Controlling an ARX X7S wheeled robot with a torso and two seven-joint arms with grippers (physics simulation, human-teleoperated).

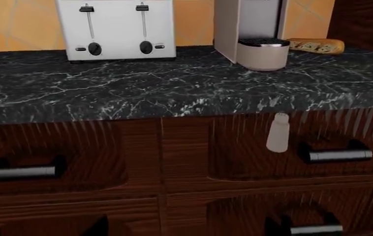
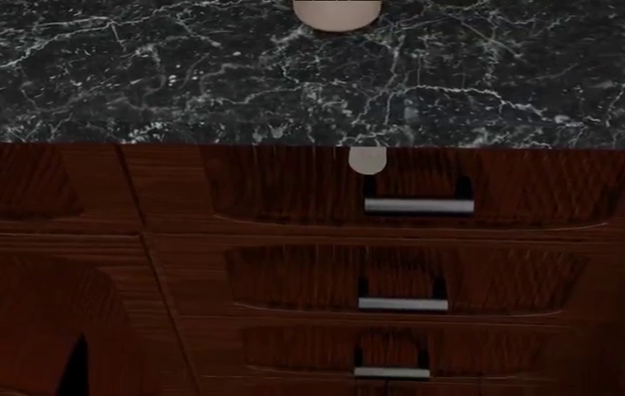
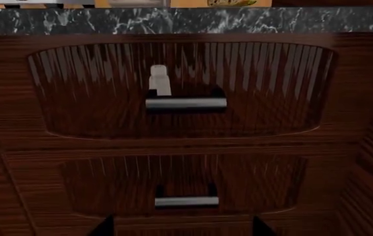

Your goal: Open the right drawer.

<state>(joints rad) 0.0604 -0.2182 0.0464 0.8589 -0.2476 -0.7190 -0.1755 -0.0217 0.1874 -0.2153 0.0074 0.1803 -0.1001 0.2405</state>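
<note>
The right drawer [image 2: 411, 186] is the wide top one under the counter, dark reddish-brown with a recessed panel and a silver bar handle [image 2: 420, 205]. It looks shut, flush with the fronts around it. It also shows in the right wrist view [image 3: 259, 88] with its handle [image 3: 186, 103], and in the left wrist view [image 1: 252, 147]. My right gripper [image 3: 181, 229] faces the drawer stack, open and empty; only its dark fingertips [image 3: 104, 227] show, well short of the handle. My left gripper [image 1: 186, 230] is open and empty too, in front of the cabinet between the two top drawers.
More drawers [image 2: 401, 280] sit below the right drawer. A narrower look-alike drawer [image 1: 48, 157] is to its left. A small pale bottle shape [image 2: 368, 159] shows by the handle. A toaster [image 1: 115, 29], a coffee machine [image 1: 252, 29] and bread [image 1: 316, 46] stand on the black marble counter [image 2: 180, 74].
</note>
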